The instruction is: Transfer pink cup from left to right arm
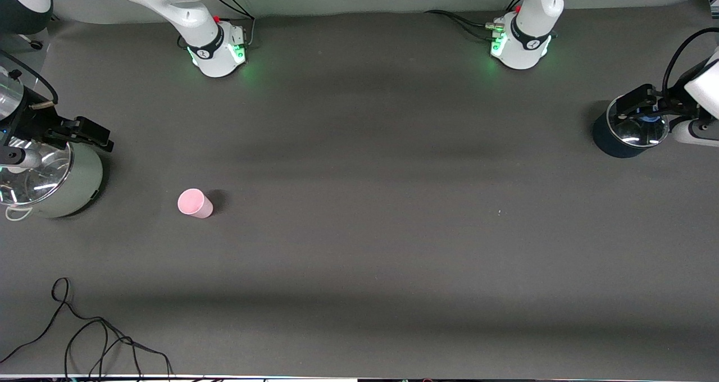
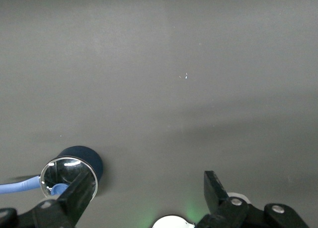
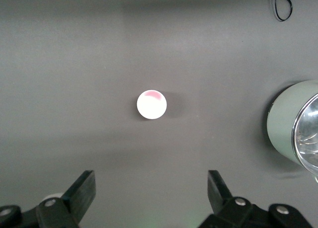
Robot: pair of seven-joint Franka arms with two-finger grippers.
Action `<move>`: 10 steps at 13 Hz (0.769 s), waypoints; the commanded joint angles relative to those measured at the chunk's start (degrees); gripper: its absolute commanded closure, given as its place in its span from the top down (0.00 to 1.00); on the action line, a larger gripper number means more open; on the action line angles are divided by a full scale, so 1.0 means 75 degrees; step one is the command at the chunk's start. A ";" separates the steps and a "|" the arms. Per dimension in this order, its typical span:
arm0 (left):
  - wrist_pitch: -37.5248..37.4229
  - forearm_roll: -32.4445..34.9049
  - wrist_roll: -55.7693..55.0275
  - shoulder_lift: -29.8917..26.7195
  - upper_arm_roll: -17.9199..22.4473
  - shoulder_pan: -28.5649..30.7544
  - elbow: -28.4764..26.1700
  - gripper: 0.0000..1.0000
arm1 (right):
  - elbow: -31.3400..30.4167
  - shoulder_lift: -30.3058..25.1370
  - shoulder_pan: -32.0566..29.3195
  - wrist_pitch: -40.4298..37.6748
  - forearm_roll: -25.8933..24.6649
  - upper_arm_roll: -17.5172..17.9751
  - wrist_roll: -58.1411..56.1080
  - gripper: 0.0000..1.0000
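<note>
The pink cup (image 1: pixel 195 203) stands alone on the dark table toward the right arm's end, held by nothing. It shows from above in the right wrist view (image 3: pixel 151 104), well clear of the fingers. My right gripper (image 1: pixel 84 132) hangs in the air beside the green pot, open and empty (image 3: pixel 151 188). My left gripper (image 1: pixel 637 105) hangs over the table beside the dark blue pot at the left arm's end, open and empty (image 2: pixel 148 190). The cup does not show in the left wrist view.
A pale green pot (image 1: pixel 62 182) with a shiny inside stands at the right arm's end, beside the cup (image 3: pixel 293 128). A dark blue pot (image 1: pixel 623 135) stands at the left arm's end (image 2: pixel 74 166). A black cable (image 1: pixel 101 337) lies near the front edge.
</note>
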 commanded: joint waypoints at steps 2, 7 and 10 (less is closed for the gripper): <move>0.0330 0.0025 -0.0151 -0.0100 -0.0106 0.0068 -0.0318 1.00 | 0.0287 0.0188 0.0265 -0.0022 -0.0463 -0.0002 -0.0073 1.00; 0.0436 0.0037 -0.0139 -0.0100 -0.0106 0.0056 -0.0412 1.00 | 0.0287 0.0176 0.0278 -0.0034 -0.0440 -0.0060 -0.0083 1.00; 0.0436 0.0037 -0.0139 -0.0100 -0.0106 0.0091 -0.0400 1.00 | 0.0263 0.0176 0.0266 -0.0034 -0.0440 -0.0072 -0.0083 1.00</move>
